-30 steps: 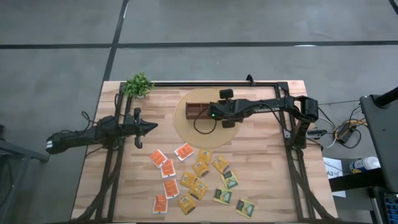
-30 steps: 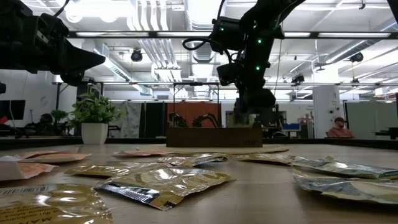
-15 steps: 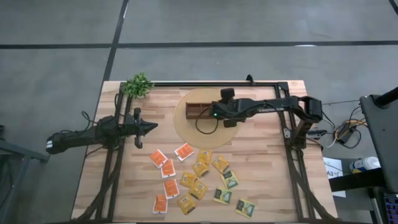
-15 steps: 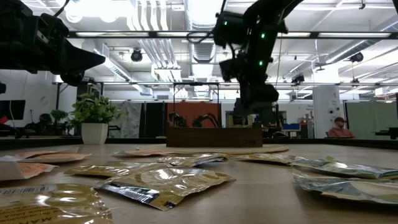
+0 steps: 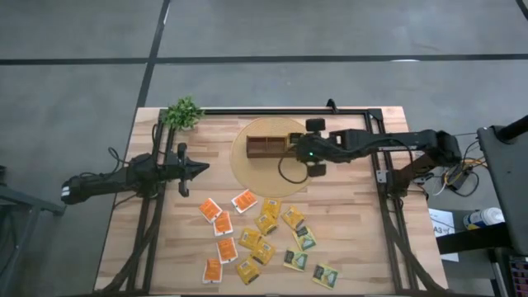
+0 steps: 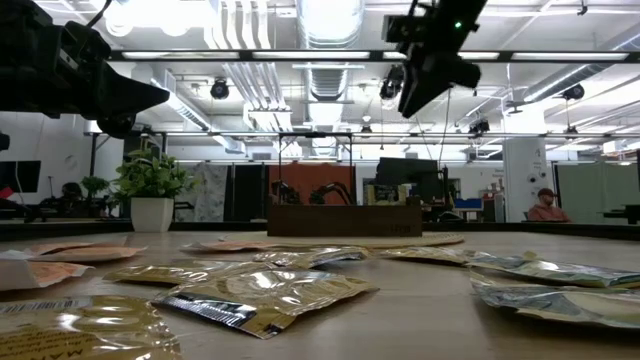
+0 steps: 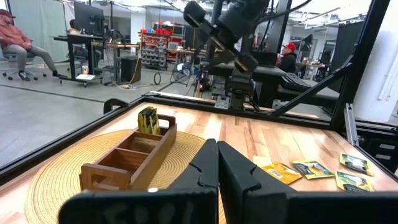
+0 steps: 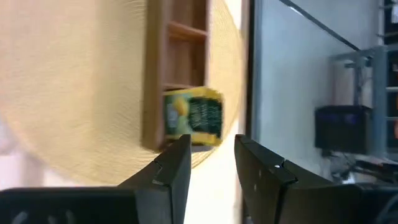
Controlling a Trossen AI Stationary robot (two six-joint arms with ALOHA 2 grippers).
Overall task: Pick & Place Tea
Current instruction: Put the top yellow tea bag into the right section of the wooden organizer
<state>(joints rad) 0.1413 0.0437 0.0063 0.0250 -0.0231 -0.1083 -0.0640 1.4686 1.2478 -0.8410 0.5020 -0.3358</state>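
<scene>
1. Yellow-and-green tea sachet (image 8: 193, 116) stands upright in the right-end compartment of the wooden box (image 5: 269, 147), on the round woven mat (image 5: 252, 177).
2. Right end effector (image 8: 208, 163) hovers above the box's right end, fingers parted, empty.
3. Left end effector (image 7: 217, 163) waits at the surface's left, closed.
4. Remaining sachets (image 5: 262, 239) lie scattered on the near surface (image 5: 355, 239).

At the lower edge of the low view you see the nearest crinkled yellow foil tea sachets (image 6: 75, 330) cut off. In the right wrist view, the green-and-yellow sachet (image 8: 194, 118) in the brown three-compartment wooden box (image 8: 176, 68) is blurred; you cannot read its label.
</scene>
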